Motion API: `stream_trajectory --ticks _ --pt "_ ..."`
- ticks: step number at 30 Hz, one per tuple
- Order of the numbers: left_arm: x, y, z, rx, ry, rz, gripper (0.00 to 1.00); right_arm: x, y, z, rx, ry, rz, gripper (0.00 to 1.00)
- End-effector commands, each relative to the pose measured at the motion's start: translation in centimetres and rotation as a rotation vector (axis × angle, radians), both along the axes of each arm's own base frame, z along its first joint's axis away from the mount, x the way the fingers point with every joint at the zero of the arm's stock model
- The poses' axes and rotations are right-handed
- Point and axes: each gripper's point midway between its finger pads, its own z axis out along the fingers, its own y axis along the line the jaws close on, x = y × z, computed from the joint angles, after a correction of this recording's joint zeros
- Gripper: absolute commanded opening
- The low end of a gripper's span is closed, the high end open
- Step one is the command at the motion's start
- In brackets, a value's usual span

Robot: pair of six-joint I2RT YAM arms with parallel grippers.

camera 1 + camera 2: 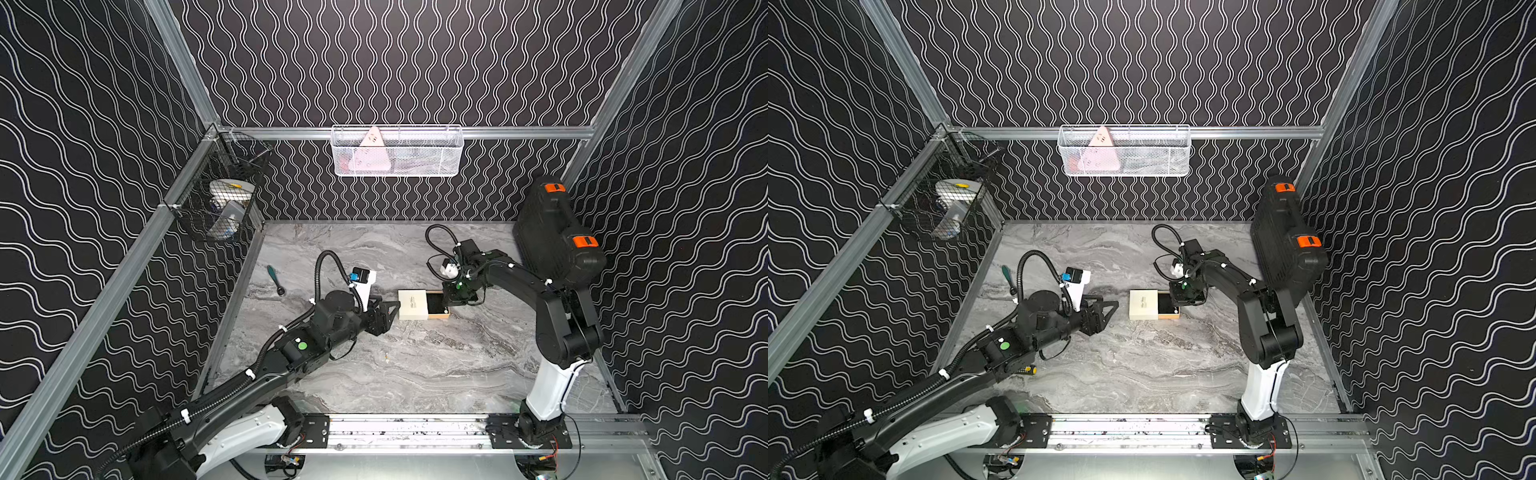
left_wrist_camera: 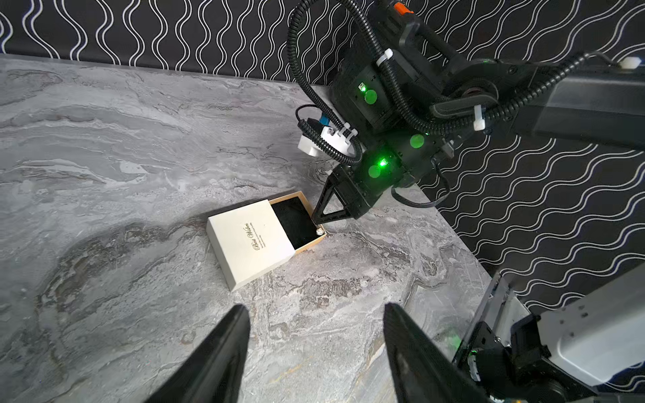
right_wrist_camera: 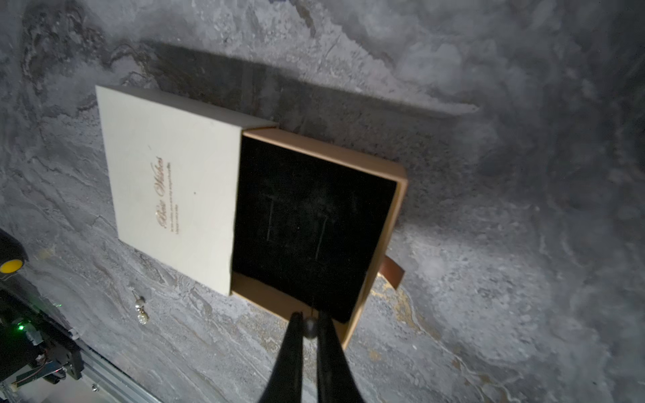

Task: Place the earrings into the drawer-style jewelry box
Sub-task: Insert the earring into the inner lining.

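In both top views the jewelry box [image 1: 411,305] lies on the desk [image 1: 415,374], its tray [image 1: 437,305] slid out toward the right end effector [image 1: 446,308] at its corner.

Left wrist view: left end effector [image 2: 314,308] wide, empty, short of the box.

Right wrist view: right end effector pinched narrow on one earring [image 3: 310,328] over the tray's corner. The other earring [image 3: 141,310] lies on the desk near the box.

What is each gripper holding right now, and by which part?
The right gripper pinches one earring by its round bead; the left gripper is open, holding nothing.
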Motion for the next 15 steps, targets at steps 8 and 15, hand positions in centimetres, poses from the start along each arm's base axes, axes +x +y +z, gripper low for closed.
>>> stream_trajectory --ticks 8,15 --pt "1.2 -0.4 1.1 0.018 -0.066 0.013 0.67 0.6 -0.1 -0.8 -0.012 0.027 0.002 0.00" --pt "1.4 -0.2 1.0 0.033 -0.070 0.022 0.67 1.0 0.1 -1.3 0.001 0.037 -0.002 0.00"
